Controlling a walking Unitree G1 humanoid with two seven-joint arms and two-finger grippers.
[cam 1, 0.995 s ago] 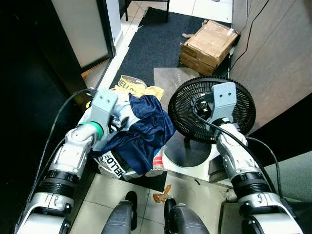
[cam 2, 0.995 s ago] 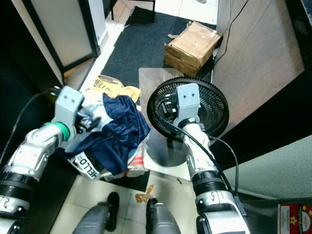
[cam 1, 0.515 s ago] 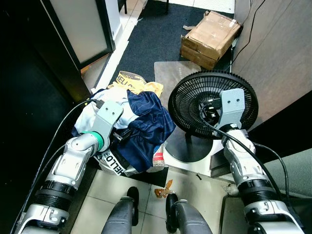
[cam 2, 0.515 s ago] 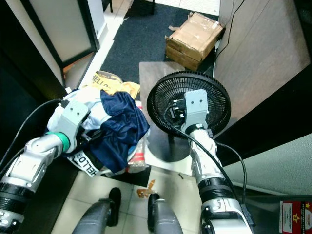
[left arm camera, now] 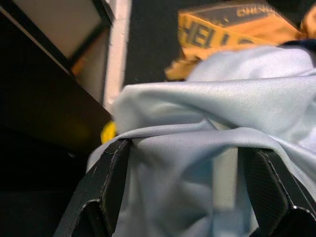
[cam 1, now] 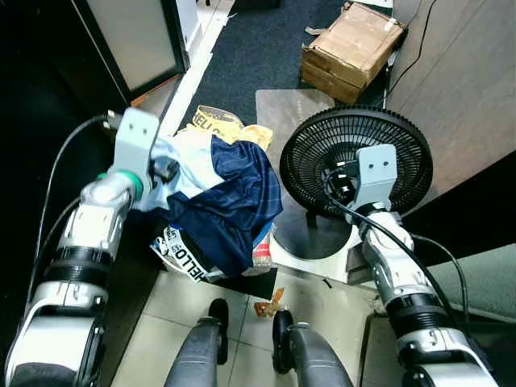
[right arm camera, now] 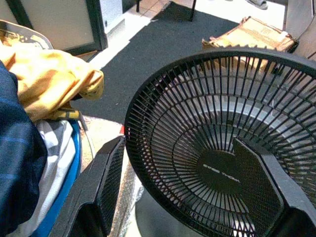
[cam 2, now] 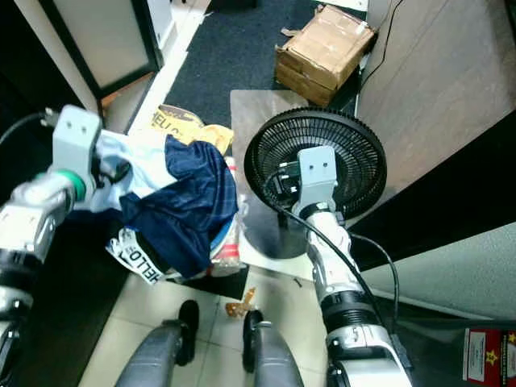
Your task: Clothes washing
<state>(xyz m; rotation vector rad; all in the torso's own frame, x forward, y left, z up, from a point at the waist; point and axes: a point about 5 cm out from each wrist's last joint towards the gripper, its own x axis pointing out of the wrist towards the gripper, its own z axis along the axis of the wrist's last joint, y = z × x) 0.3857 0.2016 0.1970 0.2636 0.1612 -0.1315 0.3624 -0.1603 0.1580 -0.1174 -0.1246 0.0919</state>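
Note:
A heap of laundry lies on the floor in front of me: a navy garment point(cam 1: 230, 201) on top, a pale blue garment point(cam 1: 187, 157) at its left, and a yellow one point(cam 1: 218, 129) behind. The heap sits in a bag printed "HELLO" point(cam 1: 181, 256). My left gripper point(cam 1: 165, 169) is at the heap's left edge. In the left wrist view its fingers point(left arm camera: 106, 182) stand apart, with a fold of the pale blue garment point(left arm camera: 207, 148) bulging between them. My right gripper point(right arm camera: 177, 143) is open and hangs just in front of the black fan grille point(right arm camera: 222, 148), holding nothing.
The black floor fan point(cam 1: 355, 161) stands on a board right of the heap. A cardboard box point(cam 1: 351, 48) lies on the dark rug point(cam 1: 258, 56) beyond. A dark cabinet point(cam 1: 48, 97) lines the left, a wooden panel point(cam 1: 468, 89) the right. My feet point(cam 1: 214, 314) are on tile.
My left gripper has moved from the front of the heap to its upper left edge, at the pale blue garment. The right gripper stays by the fan. The camera shifted slightly.

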